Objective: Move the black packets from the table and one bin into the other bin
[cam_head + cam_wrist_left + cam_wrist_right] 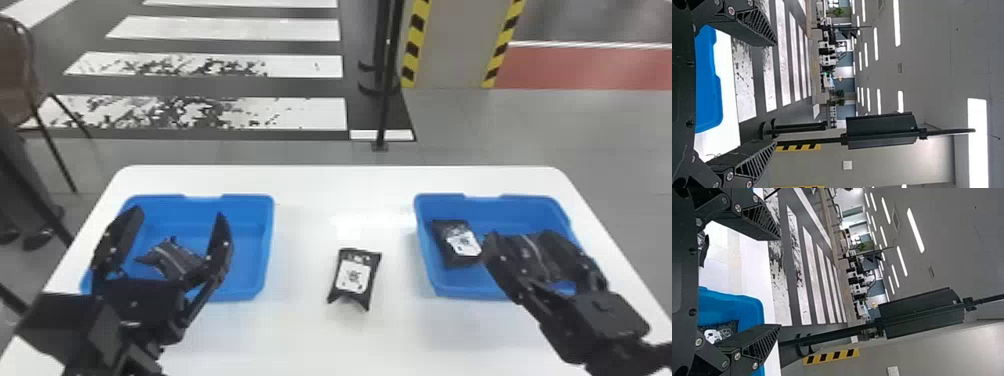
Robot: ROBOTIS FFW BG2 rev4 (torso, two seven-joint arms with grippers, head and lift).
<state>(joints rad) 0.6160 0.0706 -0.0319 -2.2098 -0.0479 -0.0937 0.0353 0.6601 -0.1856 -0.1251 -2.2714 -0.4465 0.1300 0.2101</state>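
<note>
Table [310,340] carries two bins, spaced so that, I'd guess, each arm has one within easy reach: left bin [250,240] and right bin [435,280]. Between them lies the middle packet [354,280], label up, probably handy for either arm. The left bin holds a dark packet [175,260]; the right bin holds a labelled packet [452,245] on its left side and a second packet [532,255] farther right.

The left tool [177,214] is over the left bin, fingers spread wide, gripping nothing; likewise the right tool [520,234] over the right bin. Spread like that, they seem readied to straddle a packet or clear of one let go. Which bin should fill, I can't tell; the middle packet needs moving either way, and its curled near edge might slip if pinched there.
</note>
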